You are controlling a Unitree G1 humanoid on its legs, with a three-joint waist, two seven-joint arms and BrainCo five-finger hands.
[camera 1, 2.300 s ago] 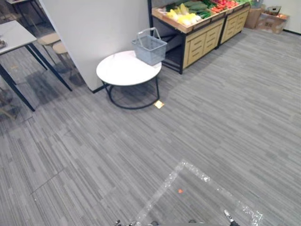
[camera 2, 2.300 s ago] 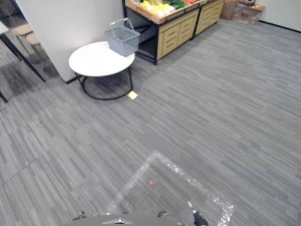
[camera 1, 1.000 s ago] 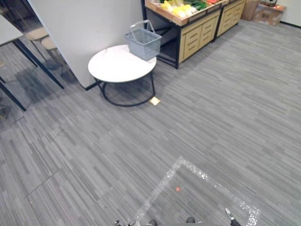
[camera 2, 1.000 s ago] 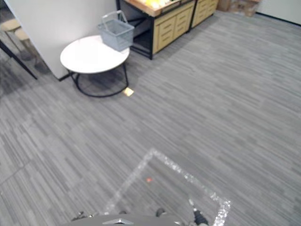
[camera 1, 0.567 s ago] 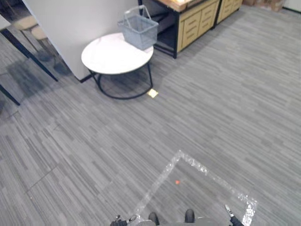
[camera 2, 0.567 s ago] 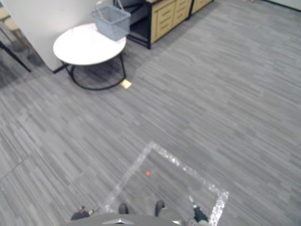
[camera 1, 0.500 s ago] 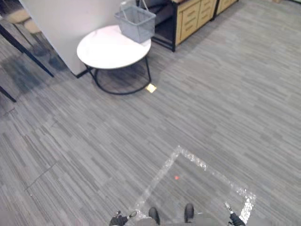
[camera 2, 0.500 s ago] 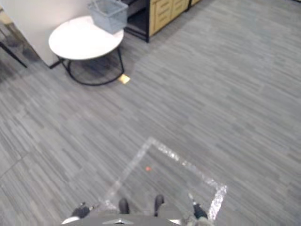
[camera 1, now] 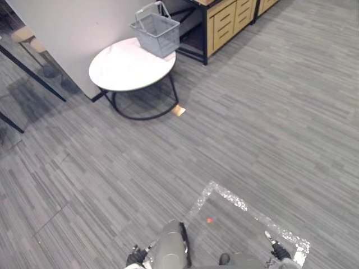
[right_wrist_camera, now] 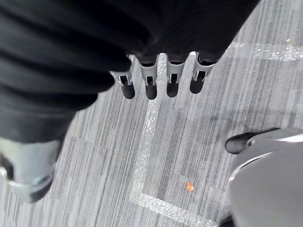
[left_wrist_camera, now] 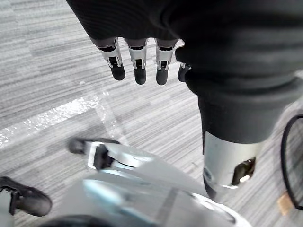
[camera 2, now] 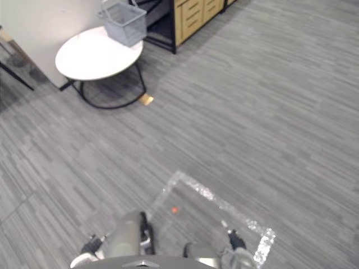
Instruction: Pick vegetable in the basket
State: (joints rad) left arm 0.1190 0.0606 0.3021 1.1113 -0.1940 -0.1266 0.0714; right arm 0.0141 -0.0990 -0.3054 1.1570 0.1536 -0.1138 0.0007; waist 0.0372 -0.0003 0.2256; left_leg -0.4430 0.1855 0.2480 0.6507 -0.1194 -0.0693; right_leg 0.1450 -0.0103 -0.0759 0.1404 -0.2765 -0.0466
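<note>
Both hands hang low, fingers straight and relaxed, holding nothing: left hand (left_wrist_camera: 138, 64), right hand (right_wrist_camera: 151, 81), over the grey striped carpet floor (camera 1: 269, 112) (a silvery tape square (camera 1: 224, 191) marks it). Farther off, the grey wire basket (camera 1: 156, 33) stands at the far edge of the round white table (camera 1: 120, 67), beside a wooden drawer stand (camera 1: 224, 19).

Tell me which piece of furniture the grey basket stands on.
The round white table with black wire legs, next to the white wall: the grey basket sits at its far edge. The wooden drawer unit stands beyond it, to the right.
</note>
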